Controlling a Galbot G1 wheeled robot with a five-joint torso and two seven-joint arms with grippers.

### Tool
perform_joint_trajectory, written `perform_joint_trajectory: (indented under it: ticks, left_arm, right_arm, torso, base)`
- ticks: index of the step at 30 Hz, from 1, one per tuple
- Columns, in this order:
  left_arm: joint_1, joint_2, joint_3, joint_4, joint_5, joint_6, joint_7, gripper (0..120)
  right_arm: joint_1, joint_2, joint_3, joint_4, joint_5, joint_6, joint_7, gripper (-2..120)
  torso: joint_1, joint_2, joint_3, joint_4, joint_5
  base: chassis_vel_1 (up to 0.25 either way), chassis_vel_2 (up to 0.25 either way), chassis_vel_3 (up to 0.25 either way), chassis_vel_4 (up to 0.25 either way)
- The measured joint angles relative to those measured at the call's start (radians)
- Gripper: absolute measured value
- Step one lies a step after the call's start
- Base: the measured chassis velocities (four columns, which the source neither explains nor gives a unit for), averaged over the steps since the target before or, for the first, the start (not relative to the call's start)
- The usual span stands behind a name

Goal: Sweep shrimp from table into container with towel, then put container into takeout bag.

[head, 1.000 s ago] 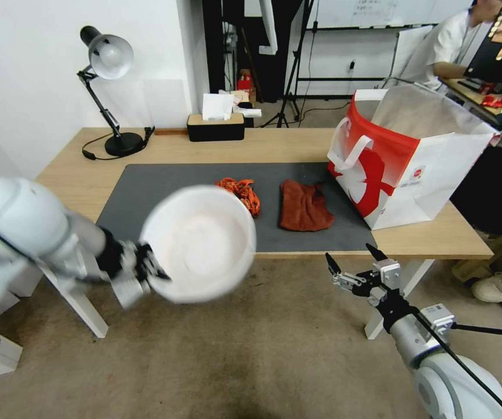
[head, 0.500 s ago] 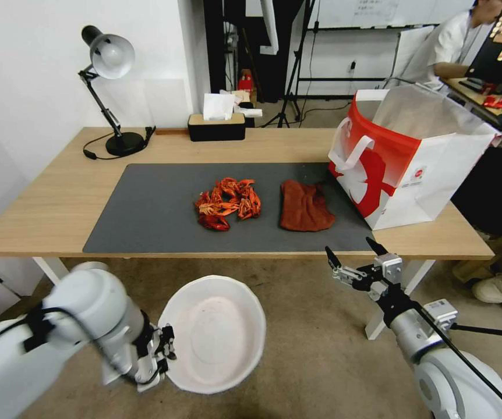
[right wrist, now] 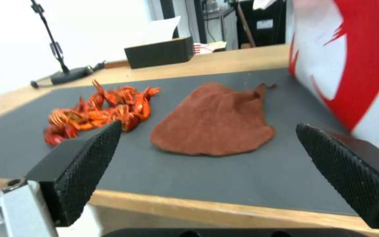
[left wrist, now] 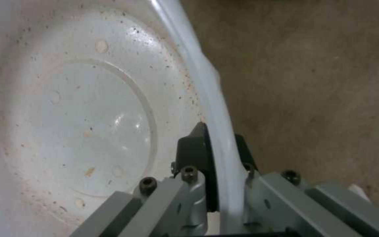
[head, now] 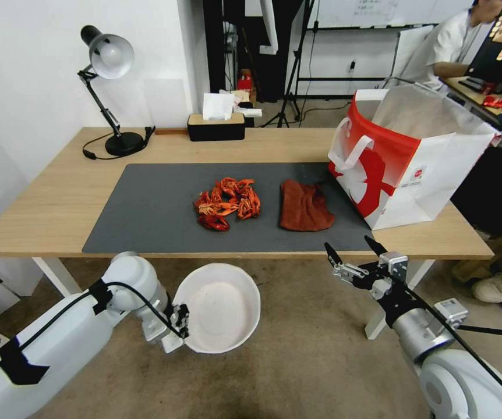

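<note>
Head view: left hand [head: 180,330] grips the container [head: 223,307] by its rim below the table [head: 64,198] edge; right hand [head: 353,255] hangs spread before the towel [head: 303,205].

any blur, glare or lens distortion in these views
Head view: no wide-angle bend curves the table edge; shrimp and towel are sharp. Left wrist view: soft focus, small glare spots on the container floor where the left gripper pinches its rim. Right wrist view: the open right gripper has crisp fingertips; the lamp behind is blurred and the wall washed out.
</note>
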Motion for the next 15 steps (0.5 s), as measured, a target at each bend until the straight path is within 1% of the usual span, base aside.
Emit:
perform_joint_trajectory:
  ticks: [2, 3, 6, 7, 9, 10, 11, 13, 14, 15]
  left_arm:
    - [-0.037, -0.007, 0.002, 0.025, -0.014, 0.004, -0.009, 0]
    - [-0.037, -0.007, 0.002, 0.025, -0.014, 0.004, -0.009, 0]
    - [-0.067, 0.000, 0.007, 0.044, -0.031, 0.007, -0.021, 0]
    - [-0.067, 0.000, 0.007, 0.044, -0.031, 0.007, -0.021, 0]
    - [-0.075, 0.005, 0.008, 0.054, -0.042, 0.007, -0.024, 0]
    - [-0.076, 0.008, 0.009, 0.056, -0.047, 0.007, -0.027, 0]
    - [-0.076, 0.008, 0.009, 0.056, -0.047, 0.007, -0.027, 0]
    - [-0.077, 0.013, 0.013, 0.057, -0.057, 0.009, -0.037, 0]
    - [-0.078, 0.013, 0.015, 0.057, -0.059, 0.009, -0.040, 0]
    - [-0.078, 0.013, 0.015, 0.057, -0.059, 0.009, -0.040, 0]
  right_arm:
    - [0.063, -0.057, -0.037, -0.032, 0.095, -0.010, 0.051, 100]
    - [0.063, -0.057, -0.037, -0.032, 0.095, -0.010, 0.051, 100]
    - [0.157, -0.129, -0.105, -0.083, 0.169, -0.010, 0.112, 100]
    - [0.157, -0.129, -0.105, -0.083, 0.169, -0.010, 0.112, 100]
    - [0.231, -0.175, -0.165, -0.122, 0.185, -0.010, 0.154, 100]
    - [0.272, -0.196, -0.197, -0.143, 0.187, -0.013, 0.175, 100]
    - [0.272, -0.196, -0.197, -0.143, 0.187, -0.013, 0.175, 100]
    - [0.361, -0.229, -0.261, -0.186, 0.188, -0.023, 0.221, 100]
    - [0.405, -0.240, -0.294, -0.209, 0.188, -0.032, 0.246, 100]
    - [0.405, -0.240, -0.294, -0.209, 0.188, -0.032, 0.246, 100]
  torso:
    - [0.000, 0.000, 0.000, 0.0000, 0.0000]
    - [0.000, 0.000, 0.000, 0.0000, 0.0000]
    - [0.000, 0.000, 0.000, 0.0003, 0.0001]
    - [0.000, 0.000, 0.000, 0.0003, 0.0001]
    - [0.000, 0.000, 0.000, 0.0003, -0.0003]
    - [0.000, 0.000, 0.000, 0.0000, 0.0003]
    - [0.000, 0.000, 0.000, 0.0000, 0.0003]
    - [0.000, 0.000, 0.000, 0.0002, -0.0005]
    - [0.000, 0.000, 0.000, 0.0001, -0.0002]
    - [0.000, 0.000, 0.000, 0.0001, -0.0002]
  base:
    - [0.000, 0.000, 0.000, 0.000]
    - [0.000, 0.000, 0.000, 0.000]
    - [0.000, 0.000, 0.000, 0.000]
    - [0.000, 0.000, 0.000, 0.000]
    - [0.000, 0.000, 0.000, 0.000]
    - [0.000, 0.000, 0.000, 0.000]
    - [0.000, 0.000, 0.000, 0.000]
    - [0.000, 0.000, 0.000, 0.000]
    - [0.000, 0.000, 0.000, 0.000]
    - [0.000, 0.000, 0.000, 0.000]
